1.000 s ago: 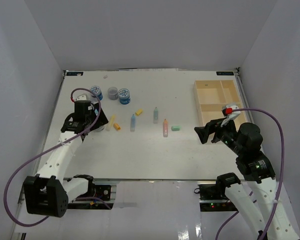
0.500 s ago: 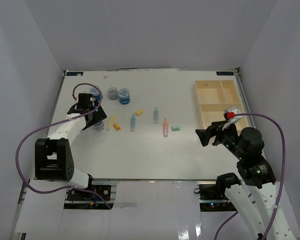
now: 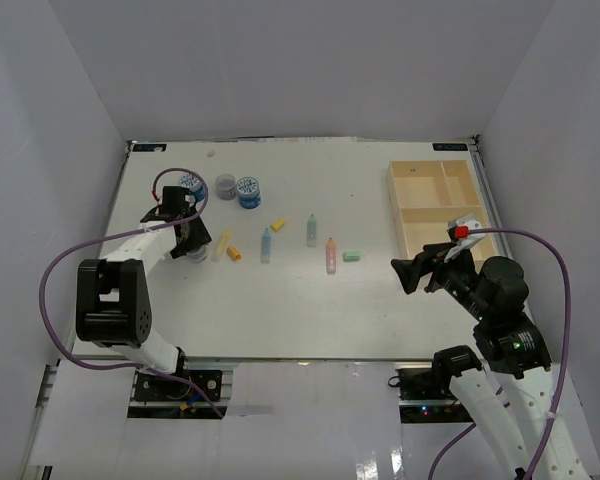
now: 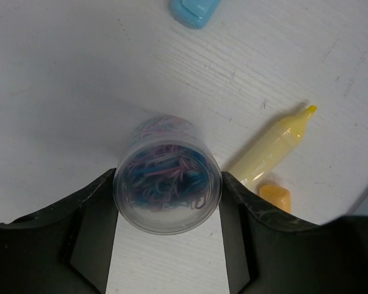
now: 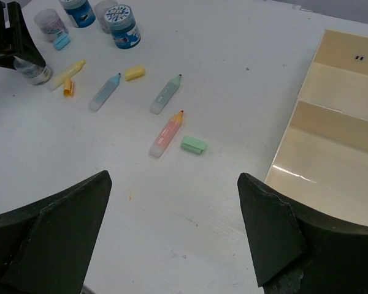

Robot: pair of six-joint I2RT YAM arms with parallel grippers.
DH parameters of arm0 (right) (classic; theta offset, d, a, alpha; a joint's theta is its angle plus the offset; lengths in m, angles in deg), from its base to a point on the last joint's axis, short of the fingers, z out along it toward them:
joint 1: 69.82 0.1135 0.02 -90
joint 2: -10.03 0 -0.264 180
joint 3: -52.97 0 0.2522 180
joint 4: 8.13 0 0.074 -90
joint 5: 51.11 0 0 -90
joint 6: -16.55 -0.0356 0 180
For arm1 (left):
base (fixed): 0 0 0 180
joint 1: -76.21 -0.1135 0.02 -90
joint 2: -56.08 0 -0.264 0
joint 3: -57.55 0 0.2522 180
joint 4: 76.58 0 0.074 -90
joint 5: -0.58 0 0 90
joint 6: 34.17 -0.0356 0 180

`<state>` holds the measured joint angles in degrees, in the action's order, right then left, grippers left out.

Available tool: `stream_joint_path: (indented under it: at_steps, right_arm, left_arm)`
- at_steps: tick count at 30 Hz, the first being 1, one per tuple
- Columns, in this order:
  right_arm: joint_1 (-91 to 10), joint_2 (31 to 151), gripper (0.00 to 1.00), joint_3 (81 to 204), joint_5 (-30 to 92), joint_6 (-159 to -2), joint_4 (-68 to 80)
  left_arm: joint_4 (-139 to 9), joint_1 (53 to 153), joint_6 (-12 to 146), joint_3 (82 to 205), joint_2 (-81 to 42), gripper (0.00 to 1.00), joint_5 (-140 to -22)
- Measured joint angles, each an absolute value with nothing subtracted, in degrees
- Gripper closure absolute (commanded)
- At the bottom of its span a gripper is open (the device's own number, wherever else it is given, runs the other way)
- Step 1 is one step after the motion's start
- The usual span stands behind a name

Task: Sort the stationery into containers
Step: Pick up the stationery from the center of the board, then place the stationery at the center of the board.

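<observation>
left gripper [image 4: 167, 202] at lower centre of left wrist view, black fingers [image 4: 92, 226] pressed on both sides of a small clear round plastic jar of pink and blue paper clips [image 4: 167, 184], clamped on it; jar stands upright on the white table [image 4: 61, 73], open side facing the camera, no long axis to speak of

just right of the jar a yellow pastel highlighter marker [image 4: 273, 147] lies flat, long axis running lower left to upper right, tip at upper right; a short orange cap piece [image 4: 275, 197] just below it; a light blue cap piece [image 4: 195, 11] at top edge

top view: same jar sits left of centre by the left gripper [image 3: 190, 243]

right gripper [image 5: 172, 233] low in its wrist view, fingers wide apart, nothing between them, hanging over bare table

beyond it, upper left of right wrist view: blue marker [image 5: 104, 92], green-grey marker [image 5: 165, 94], orange-pink marker [image 5: 165, 133], all lying with tips toward upper right; a yellow cap piece [image 5: 134, 73], a green block [image 5: 194, 144]; two blue-lidded patterned round jars [image 5: 122, 24] and two clear grey ones at top left

light wooden rectangular tray with thin dividers [image 5: 294, 141] at right edge, compartments holding nothing visible
</observation>
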<state>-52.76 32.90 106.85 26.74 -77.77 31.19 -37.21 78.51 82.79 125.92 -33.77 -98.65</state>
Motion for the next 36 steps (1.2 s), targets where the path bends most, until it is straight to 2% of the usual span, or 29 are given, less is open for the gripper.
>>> stream_joint_path:
  at_steps: [3, 8, 11, 20, 26, 30, 33, 34, 36]
  right_arm:
    - [-52.76, 32.58, 0.1, 106.32, 26.74, -77.79, 31.02]
    - [-52.76, 32.12, 0.1, 106.19, 27.12, -77.79, 31.17]
    - [-52.76, 31.66, 0.1, 106.19, 28.82, -78.47, 31.17]
    - [-52.76, 28.88, 0.1, 104.64, 35.09, -81.77, 30.63]
    - [-52.76, 28.92, 0.1, 104.31, 38.42, -82.67, 31.15]
    - [-52.76, 29.52, 0.1, 104.31, 38.94, -82.27, 31.7]
    - [-52.76, 30.19, 0.1, 104.31, 38.61, -82.21, 32.51]
    - [-52.76, 30.52, 0.1, 104.31, 38.18, -82.21, 32.66]
    - [-52.76, 31.59, 0.1, 104.33, 37.1, -82.19, 32.68]
  left_arm:
    - [-36.93, 78.51, 82.13, 126.34, -33.77, 0.46, -98.58]
    - [-35.29, 79.3, 80.36, 126.82, -31.03, 0.5, -98.3]
    - [-33.21, 83.13, 79.27, 129.05, -27.3, 0.51, -98.34]
    - [-30.98, 110.86, 81.04, 139.21, -26.9, 0.48, -96.09]
    - [-30.33, 122.18, 82.98, 144.26, -39.16, 0.46, -96.46]
    - [-30.89, 125.4, 83.95, 144.63, -47.01, 0.41, -96.46]
    - [-32.05, 125.75, 84.56, 144.11, -48.43, 0.36, -96.51]
    - [-32.51, 125.73, 84.84, 144.11, -48.32, 0.28, -96.44]
    - [-33.28, 125.73, 85.15, 143.96, -48.37, 0.2, -96.49]
